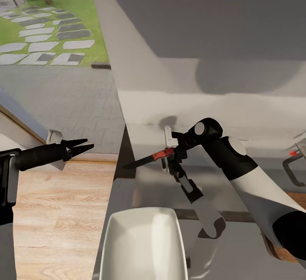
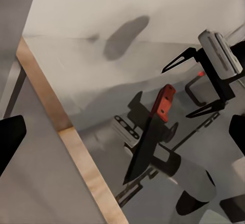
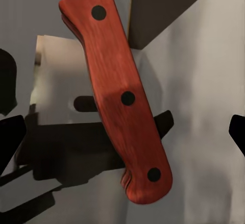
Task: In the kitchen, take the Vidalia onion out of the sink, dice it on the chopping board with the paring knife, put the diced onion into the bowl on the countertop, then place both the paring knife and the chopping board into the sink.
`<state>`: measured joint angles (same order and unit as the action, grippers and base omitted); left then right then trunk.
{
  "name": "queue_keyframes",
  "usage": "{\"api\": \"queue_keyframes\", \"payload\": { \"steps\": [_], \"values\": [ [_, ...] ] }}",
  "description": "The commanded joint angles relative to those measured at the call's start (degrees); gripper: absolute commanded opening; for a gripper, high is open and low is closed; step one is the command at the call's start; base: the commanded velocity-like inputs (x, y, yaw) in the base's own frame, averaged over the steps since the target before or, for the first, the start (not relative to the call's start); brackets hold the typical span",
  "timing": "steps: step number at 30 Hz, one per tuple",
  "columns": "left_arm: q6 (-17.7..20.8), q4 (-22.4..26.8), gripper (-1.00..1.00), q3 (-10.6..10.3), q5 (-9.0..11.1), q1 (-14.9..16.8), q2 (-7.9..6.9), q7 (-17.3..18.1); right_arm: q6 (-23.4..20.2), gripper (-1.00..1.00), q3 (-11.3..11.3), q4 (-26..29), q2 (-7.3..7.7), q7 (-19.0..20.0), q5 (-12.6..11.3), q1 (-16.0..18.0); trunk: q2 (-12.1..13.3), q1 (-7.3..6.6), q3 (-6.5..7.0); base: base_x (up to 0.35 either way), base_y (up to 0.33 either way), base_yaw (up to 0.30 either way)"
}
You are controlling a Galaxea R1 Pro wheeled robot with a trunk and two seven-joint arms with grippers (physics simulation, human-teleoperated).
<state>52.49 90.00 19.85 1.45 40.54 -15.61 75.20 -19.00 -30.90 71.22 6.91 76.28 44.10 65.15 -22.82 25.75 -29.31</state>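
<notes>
Above the countertop (image 1: pixel 238 246), near centre of the head view, the right gripper (image 1: pixel 166 157) is open over one paring knife (image 1: pixel 146 159) with an orange-red handle, blade pointing toward 9 o'clock, lying on the surface. Right wrist view: handle (image 3: pixel 120 101) close up, three dark rivets counted, lying across the space between the fingers. Left wrist view: same knife (image 2: pixel 148 137) lies on the grey worktop.

One bowl (image 1: pixel 144 246), white, at 6 o'clock in the head view, on the countertop, apart from the knife.

One tap (image 1: pixel 293 167) with red knob at 3 o'clock, at the frame edge.

Left gripper (image 1: pixel 83 145) at 9 o'clock, over wooden floor (image 1: pixel 59 220), holding nothing; its two dark fingers are wide open.

Chopping board: a brown edge (image 1: pixel 297 199) shows behind the right arm at 4 o'clock.
</notes>
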Motion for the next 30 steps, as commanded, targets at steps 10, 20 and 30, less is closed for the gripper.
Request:
{"api": "queue_keyframes", "payload": {
  "steps": [10, 20, 30],
  "values": [
    [0.6, 0.0, 1.0, 0.01, 0.13, 0.02, 0.02, 0.12, -1.02, 1.0, -0.3, 0.11, -0.47, 0.27, 0.11, 0.06, -0.1, 0.03, -0.15, 0.0, 0.0, 0.0],
    [0.6, 0.0, 1.0, 0.01, 0.13, 0.02, 0.05, 0.12, -0.95, 1.0, -0.13, 0.15, -0.49, -1.89, 0.11, 0.06, -0.1, 0.03, -0.52, 0.0, 0.0, 0.0],
    [0.52, 0.0, 1.0, -0.04, 0.13, 0.04, 0.28, 0.05, -1.08, 1.0, -0.13, 0.15, -0.49, -1.84, 0.1, 0.06, -0.1, 0.03, -0.59, 0.0, 0.0, 0.0]
  ]
}}
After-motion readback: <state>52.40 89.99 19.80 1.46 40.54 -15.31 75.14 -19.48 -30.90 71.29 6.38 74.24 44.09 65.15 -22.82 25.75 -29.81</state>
